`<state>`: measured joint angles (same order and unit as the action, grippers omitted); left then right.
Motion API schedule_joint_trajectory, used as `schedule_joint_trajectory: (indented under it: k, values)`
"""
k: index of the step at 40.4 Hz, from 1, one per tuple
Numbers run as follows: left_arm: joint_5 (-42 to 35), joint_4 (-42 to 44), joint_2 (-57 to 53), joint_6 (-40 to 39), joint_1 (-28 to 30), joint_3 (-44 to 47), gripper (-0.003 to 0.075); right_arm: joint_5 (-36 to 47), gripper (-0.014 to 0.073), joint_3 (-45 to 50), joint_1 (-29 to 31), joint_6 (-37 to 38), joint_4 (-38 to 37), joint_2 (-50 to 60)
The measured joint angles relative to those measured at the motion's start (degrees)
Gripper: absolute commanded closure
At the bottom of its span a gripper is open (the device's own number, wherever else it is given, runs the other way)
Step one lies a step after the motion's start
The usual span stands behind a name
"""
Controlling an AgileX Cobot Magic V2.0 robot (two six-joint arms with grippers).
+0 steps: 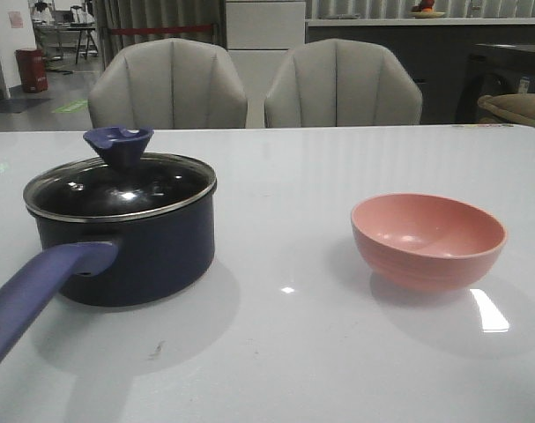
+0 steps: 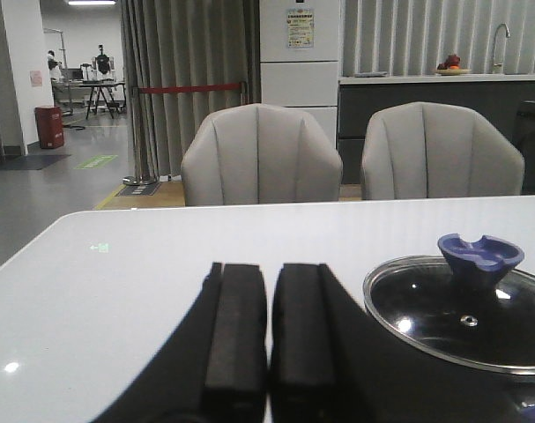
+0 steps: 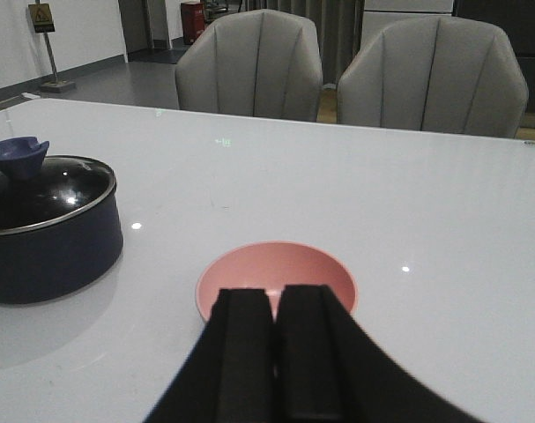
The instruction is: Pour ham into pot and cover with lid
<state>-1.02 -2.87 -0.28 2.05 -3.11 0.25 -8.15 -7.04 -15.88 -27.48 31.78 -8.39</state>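
I see a glossy white table (image 1: 338, 352) throwing back ceiling lights. The pot (image 1: 152, 256) looks like dark enamelled metal with a soft sheen; its lid (image 1: 117, 189) is dark shiny glass in a bright metal rim. The pink bowl (image 1: 428, 240) reads as smooth satin plastic. Both grippers' pads (image 3: 241, 352) look matt black.

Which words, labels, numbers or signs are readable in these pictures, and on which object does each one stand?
No text can be read.
Paper notice on the white cabinet: green heading, print too small.
Yellow warning sign on a floor stand: symbol blurred, no words legible.
Pink sheet on the far wall: blurred.
The pot, lid and pink bowl carry no visible markings.
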Motion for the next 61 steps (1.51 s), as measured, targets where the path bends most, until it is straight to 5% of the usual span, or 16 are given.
schedule_joint_trajectory:
  k: [48, 53, 61]
  values:
    - [0.0, 0.0, 0.0, 0.0, 0.0, 0.0, 0.0607, 0.1, 0.0456, 0.2, 0.0, 0.0, -0.2, 0.0]
    - [0.0, 0.0, 0.0, 0.0, 0.0, 0.0, 0.0607, 0.5, 0.0456, 1.3, 0.4, 3.0, -5.8, 0.1]
    - [0.0, 0.0, 0.0, 0.0, 0.0, 0.0, 0.0607, 1.0, 0.0456, 4.6, 5.0, 18.6, -20.0, 4.1]
